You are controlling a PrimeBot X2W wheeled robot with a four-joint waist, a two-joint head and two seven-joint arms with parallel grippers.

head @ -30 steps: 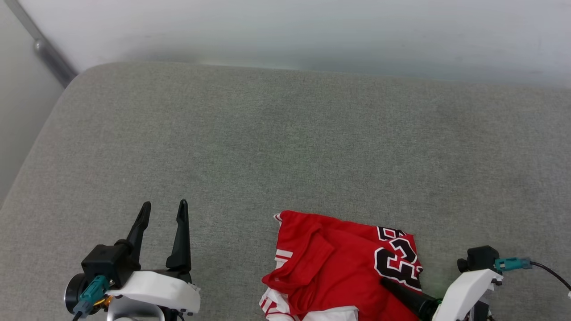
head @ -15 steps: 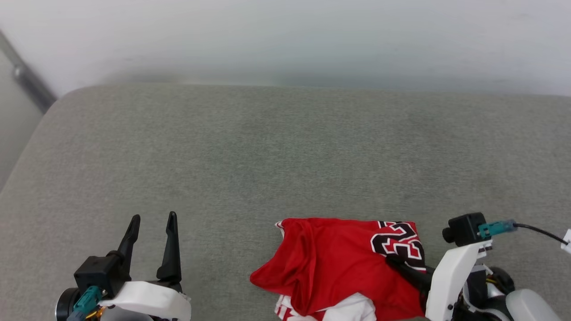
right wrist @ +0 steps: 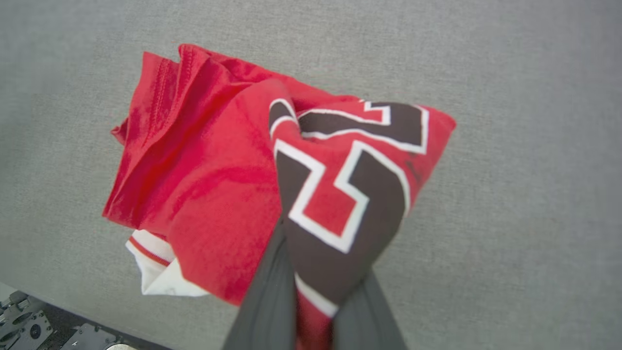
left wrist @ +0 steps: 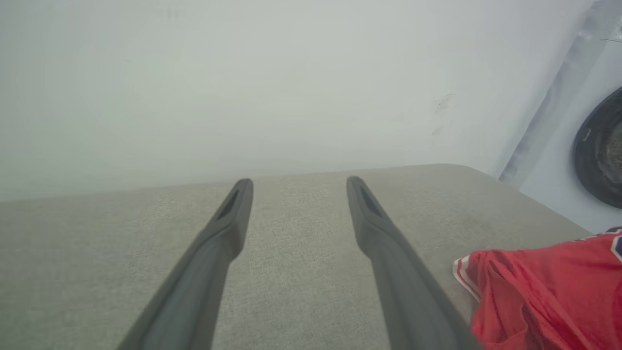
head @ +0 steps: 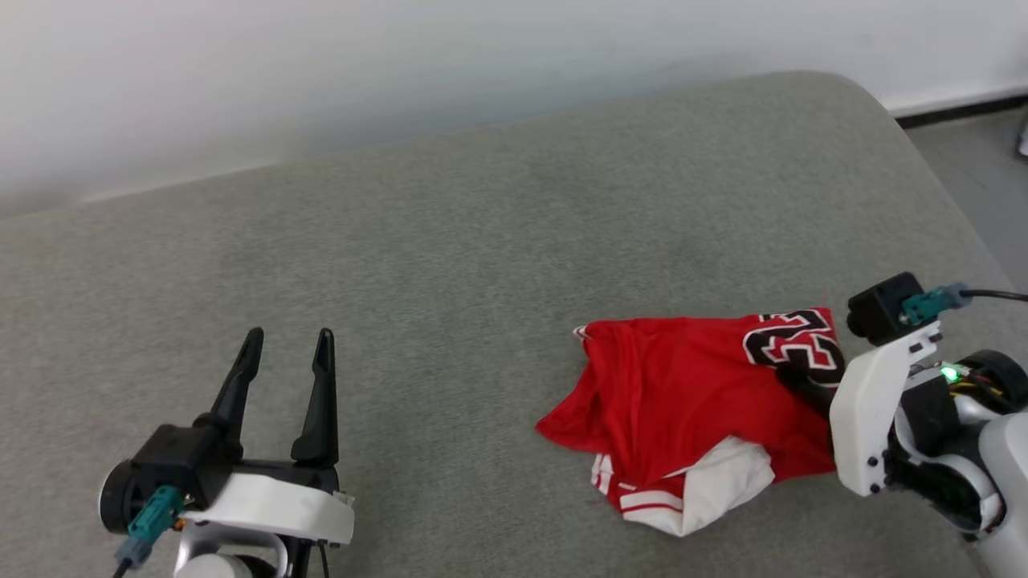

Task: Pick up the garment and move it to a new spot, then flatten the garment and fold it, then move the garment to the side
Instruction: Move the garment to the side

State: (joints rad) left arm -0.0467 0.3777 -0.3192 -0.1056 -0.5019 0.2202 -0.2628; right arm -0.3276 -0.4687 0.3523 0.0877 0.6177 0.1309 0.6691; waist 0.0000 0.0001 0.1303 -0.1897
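1. My right gripper [right wrist: 302, 287] is clamped on the numbered patch of the garment [head: 683, 393], which lies bunched at four o'clock in the head view, on the grey cushion [head: 482, 241].
2. My left gripper [head: 289, 339], at eight o'clock, stands spread and holds nothing.
3. I judge I'm in the relocating step. Next calls for setting the garment down, releasing it, then spreading it flat with both grippers.

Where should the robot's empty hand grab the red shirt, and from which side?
Probably the pointed red fold of the garment nearest the open left gripper, coming in low from the left. It sticks out over the grey cushion, so a finger could slip under. The right gripper is shut on the numbered end, so pulling apart should spread it.
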